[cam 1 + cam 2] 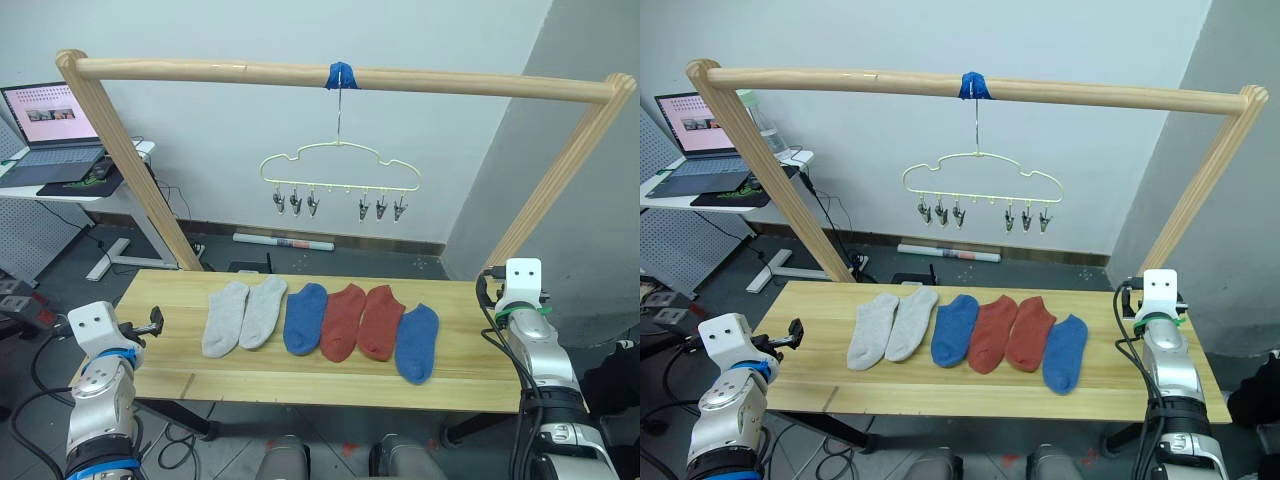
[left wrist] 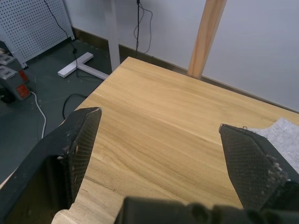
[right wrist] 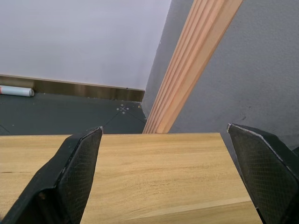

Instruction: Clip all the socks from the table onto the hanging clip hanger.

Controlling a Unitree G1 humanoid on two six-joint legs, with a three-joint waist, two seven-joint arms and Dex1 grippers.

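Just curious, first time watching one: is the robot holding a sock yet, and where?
No. Both the left gripper and right gripper are open and empty; all six socks lie on the table.

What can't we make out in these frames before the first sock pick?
- Metal clips on the clip hanger: too small in the eye views to tell whether they are pinched open or closed.
- Nearest grey sock: cut off by the left wrist view's edge and the left gripper's finger.
- Laptop screen: content too small to read.
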